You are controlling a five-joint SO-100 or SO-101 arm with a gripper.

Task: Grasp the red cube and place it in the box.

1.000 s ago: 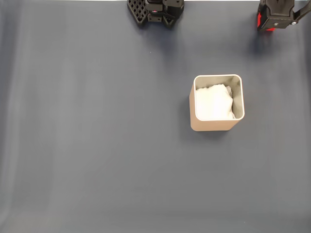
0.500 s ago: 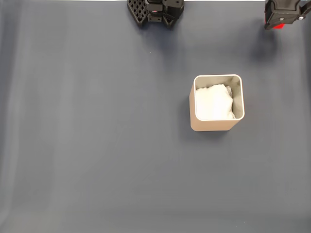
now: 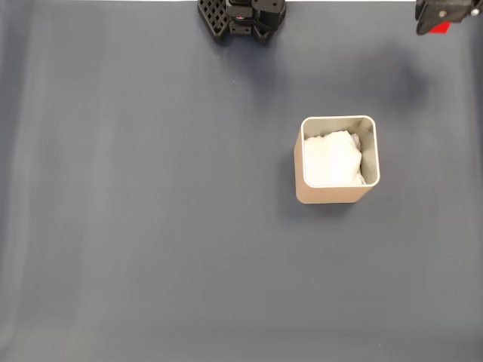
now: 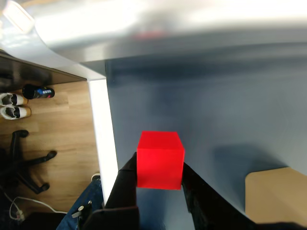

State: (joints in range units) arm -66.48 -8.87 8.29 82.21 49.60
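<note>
- In the wrist view the hand [image 4: 159, 178] is closed on the red cube [image 4: 159, 160], one black finger [image 4: 125, 184] pressed to each side, holding it above the counter [image 4: 220, 120].
- Just beyond, at the lower right of that view, a beige corner of the box [image 4: 276, 194] shows.
- In the fixed view the box [image 3: 336, 194] stands upright, with white padding [image 3: 330, 160] inside.
- Farther off, past the counter's white edge, a wooden floor [image 4: 57, 129] carries a chair base [image 4: 24, 163] and shoes [image 4: 13, 105].
</note>
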